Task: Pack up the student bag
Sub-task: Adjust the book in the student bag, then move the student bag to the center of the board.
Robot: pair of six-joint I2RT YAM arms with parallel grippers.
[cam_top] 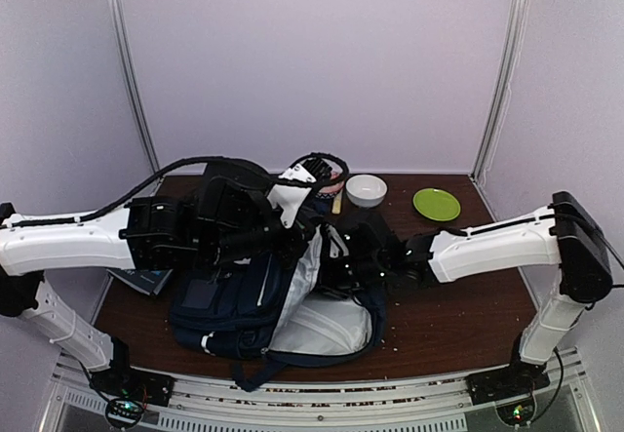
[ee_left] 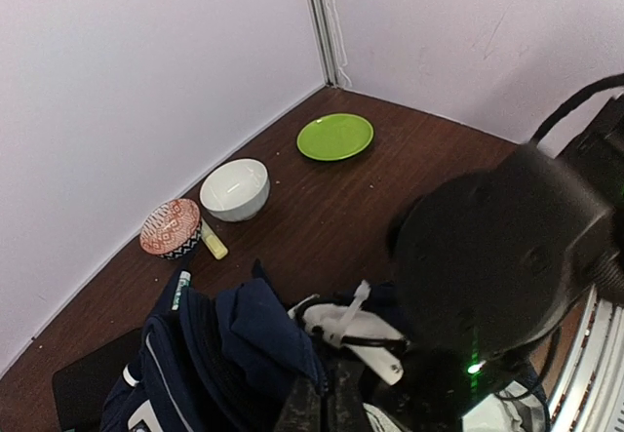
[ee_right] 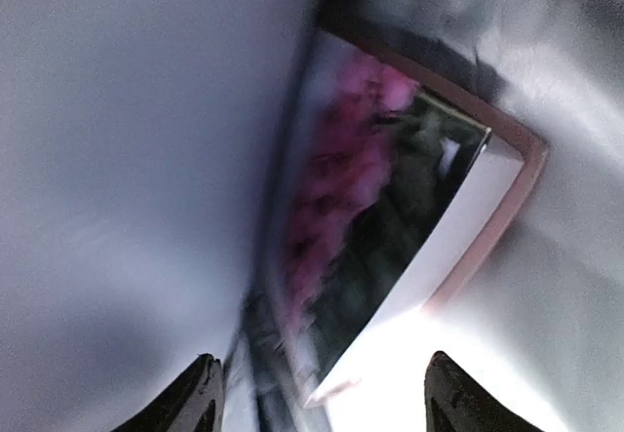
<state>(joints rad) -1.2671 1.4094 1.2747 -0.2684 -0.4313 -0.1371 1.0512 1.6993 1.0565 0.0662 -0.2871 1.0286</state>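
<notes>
The student bag, navy with thin white stripes, lies in the middle of the table with its grey lining spread open. My left gripper is shut on a fold of the bag's navy fabric and holds the mouth up. My right gripper reaches into the opening. In the right wrist view it stands open, fingertips wide apart. Just beyond them a book with a pink and dark cover lies against the grey lining, one corner pointing down between the fingers.
A green plate, a white bowl and a red patterned bowl with a yellow stick beside it sit along the back wall. A dark flat book lies under the left arm. Walls close the back and sides.
</notes>
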